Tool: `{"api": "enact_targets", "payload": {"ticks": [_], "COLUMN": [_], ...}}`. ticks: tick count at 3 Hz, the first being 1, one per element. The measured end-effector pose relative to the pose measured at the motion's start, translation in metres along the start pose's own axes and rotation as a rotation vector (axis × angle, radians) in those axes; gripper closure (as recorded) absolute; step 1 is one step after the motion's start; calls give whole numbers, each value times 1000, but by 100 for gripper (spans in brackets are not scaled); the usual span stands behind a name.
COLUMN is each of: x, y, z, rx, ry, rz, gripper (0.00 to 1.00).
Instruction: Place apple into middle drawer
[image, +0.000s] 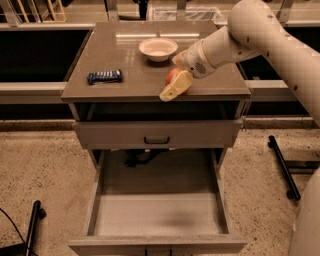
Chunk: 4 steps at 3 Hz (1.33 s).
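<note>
The apple (170, 75) is round and orange-red and rests near the front edge of the cabinet top (125, 60), right of centre. My gripper (173, 86) comes in from the upper right on the white arm (260, 35) and sits right at the apple, overlapping its front right side. The middle drawer (157, 220) is pulled wide open below, a shallow grey tray with nothing in it. The gripper and apple are above and behind the drawer.
A white bowl (158, 48) stands at the back of the top, close behind the gripper. A blue snack packet (104, 76) lies at the left. The closed drawer front with a black handle (156, 140) is under the top. Black stand legs (282, 165) lie on the floor right.
</note>
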<state>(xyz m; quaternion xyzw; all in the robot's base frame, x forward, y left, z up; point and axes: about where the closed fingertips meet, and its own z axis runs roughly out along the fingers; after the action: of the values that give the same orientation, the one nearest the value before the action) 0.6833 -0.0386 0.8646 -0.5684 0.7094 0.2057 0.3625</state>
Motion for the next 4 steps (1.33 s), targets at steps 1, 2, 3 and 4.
{"api": "enact_targets", "payload": {"ticks": [1,2,3,4], "x": [16,20,22,14], "y": [6,12,14,19], "z": [11,20,22,12], "rx": [-26,-43,-42,-14], "ry": [-49,-71,-90,-153], "rz": [-10,-54,-64,-87], "gripper": [36,58,81,100]}}
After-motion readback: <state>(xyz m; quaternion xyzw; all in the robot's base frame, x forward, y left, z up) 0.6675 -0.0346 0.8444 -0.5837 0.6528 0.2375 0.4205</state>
